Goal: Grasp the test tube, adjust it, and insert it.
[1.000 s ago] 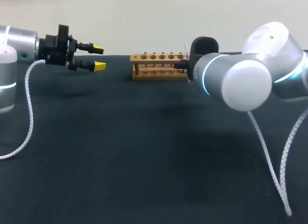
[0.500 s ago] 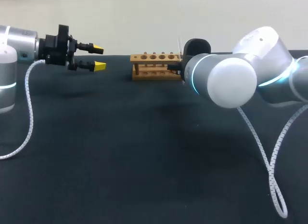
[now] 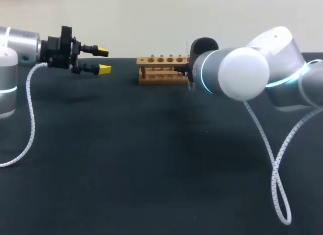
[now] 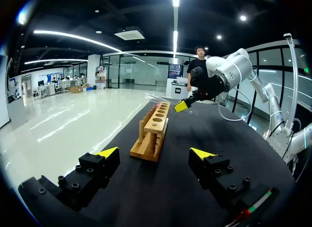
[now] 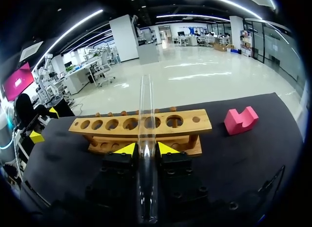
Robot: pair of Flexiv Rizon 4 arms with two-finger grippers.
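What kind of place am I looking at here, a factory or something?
Probably a robotics test bench practising laboratory handling, not a factory line. A glass test tube is held between the right arm's fingers, a wooden tube rack stands just ahead of it, and the left arm shares the same black table.

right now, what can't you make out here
- Head view: right gripper and the right end of the rack, hidden behind the right arm.
- Head view: pink block, behind that arm.
- Left wrist view: test tube, too small and faint.
- Any view: which rack hole the tube lines up with.
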